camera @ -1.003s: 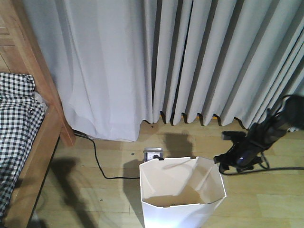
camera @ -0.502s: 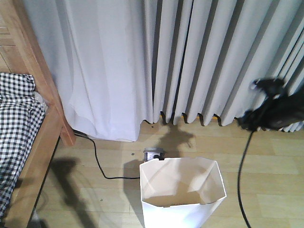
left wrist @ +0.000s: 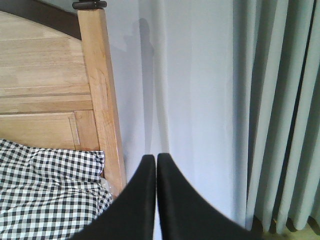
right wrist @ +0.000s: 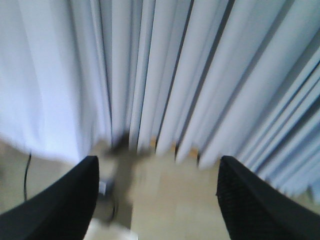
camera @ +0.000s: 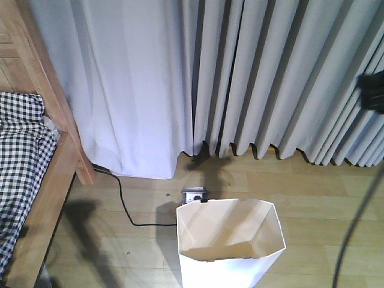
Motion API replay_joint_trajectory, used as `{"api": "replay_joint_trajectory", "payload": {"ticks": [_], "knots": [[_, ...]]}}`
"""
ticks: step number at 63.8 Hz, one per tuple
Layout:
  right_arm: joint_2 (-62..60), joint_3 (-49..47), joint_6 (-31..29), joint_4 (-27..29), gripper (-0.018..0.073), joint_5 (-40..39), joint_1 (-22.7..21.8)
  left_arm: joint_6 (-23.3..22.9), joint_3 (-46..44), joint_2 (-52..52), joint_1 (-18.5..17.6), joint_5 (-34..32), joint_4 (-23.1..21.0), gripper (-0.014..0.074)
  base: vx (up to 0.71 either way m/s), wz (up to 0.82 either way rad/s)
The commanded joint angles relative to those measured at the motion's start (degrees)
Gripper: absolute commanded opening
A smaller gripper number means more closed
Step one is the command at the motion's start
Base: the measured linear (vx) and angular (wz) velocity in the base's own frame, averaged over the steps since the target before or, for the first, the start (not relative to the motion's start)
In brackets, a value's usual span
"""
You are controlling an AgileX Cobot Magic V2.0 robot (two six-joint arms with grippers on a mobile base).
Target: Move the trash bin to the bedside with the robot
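Pale grey pleated curtains hang across the far side of the room down to a light wood-plank floor.

In the left wrist view, the two black fingers of the left gripper are pressed together tip to tip with nothing between them; beyond them stand the curtain and the light brown wooden bedpost. In the right wrist view, which is blurred, the right gripper has its fingers spread wide apart and empty, aimed at the curtain folds and the floor below. In the front view, only a dark, blurred piece of the right arm shows at the far right edge, with a blurred black cable trailing down from it; its gripper cannot be made out there.

The trash bin, white with a cream inside and cut corners, stands upright on the floor at the near centre, untouched by either gripper. Just behind it sits a small power strip, from which a black cord runs left toward the bed. The bed, with its wooden side rail and black-and-white checked bedding, fills the left edge, well apart from the bin.
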Motion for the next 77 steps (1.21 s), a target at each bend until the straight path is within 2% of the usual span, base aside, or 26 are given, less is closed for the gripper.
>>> {"api": "replay_joint_trajectory", "payload": {"ticks": [1, 12, 19, 27, 37, 50, 61, 68, 77], "knots": [[-6.4, 0.0, 0.5, 0.1, 0.0490, -2.6, -0.3, -0.3, -1.4, -0.3, 0.0, -4.2, -0.1, -0.0006, 0.00, 0.00], [-18.4, 10.9, 1.6, 0.1, 0.0490, -8.9, -0.3, -0.3, -1.4, -0.3, 0.0, -4.2, -0.1, -0.0006, 0.00, 0.00], [-25.4, 17.1, 2.7, 0.1, 0.0490, -9.8, 0.0, -0.3, -1.4, -0.3, 0.0, -4.2, -0.1, -0.0006, 0.00, 0.00], [-31.6, 23.0, 3.0, -0.3, 0.0490, -11.6, 4.5, -0.3, -1.4, -0.3, 0.0, -4.2, -0.1, -0.0006, 0.00, 0.00], [-38.2, 26.0, 4.3, -0.1, 0.0490, -15.9, 5.9, -0.3, -1.4, -0.3, 0.0, -4.2, -0.1, -0.0006, 0.00, 0.00], [-42.2, 27.3, 4.3, 4.9, 0.0490, -15.5, 5.9, -0.3, -1.4, -0.3, 0.0, -4.2, -0.1, -0.0006, 0.00, 0.00], [-42.3, 27.3, 3.9, 4.6, 0.0477, -13.8, 5.9, -0.3, -1.4, -0.3, 0.0, -4.2, -0.1, -0.0006, 0.00, 0.00], [-42.3, 27.3, 3.9, 4.7, 0.0371, -12.5, 5.9, -0.3, -1.4, -0.3, 0.0, -4.2, -0.1, -0.0006, 0.00, 0.00], [-42.3, 27.3, 4.4, 4.9, 0.0083, -13.7, 5.9, -0.3, -1.4, -0.3, 0.0, -4.2, -0.1, -0.0006, 0.00, 0.00]]}}
